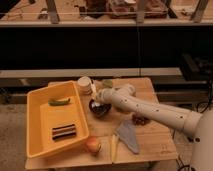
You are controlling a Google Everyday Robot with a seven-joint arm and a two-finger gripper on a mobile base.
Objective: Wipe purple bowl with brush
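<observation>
The purple bowl (96, 108) stands on the wooden table (155, 142), just right of the yellow tray. My gripper (101, 98) hangs over the bowl's far right rim, at the end of the white arm (150, 111) that reaches in from the lower right. It is shut on the brush (93, 90), whose slim white handle sticks up and to the left from the gripper. The brush's head is hidden behind the gripper, down at the bowl.
A yellow tray (37, 122) at left holds a green item (59, 102) and a dark striped item (64, 131). A cream-white cup (85, 83) stands behind the bowl. A dark brown lumpy bunch, grey cloth (129, 136), round fruit (92, 145) and pale yellow strip (114, 148) lie in front.
</observation>
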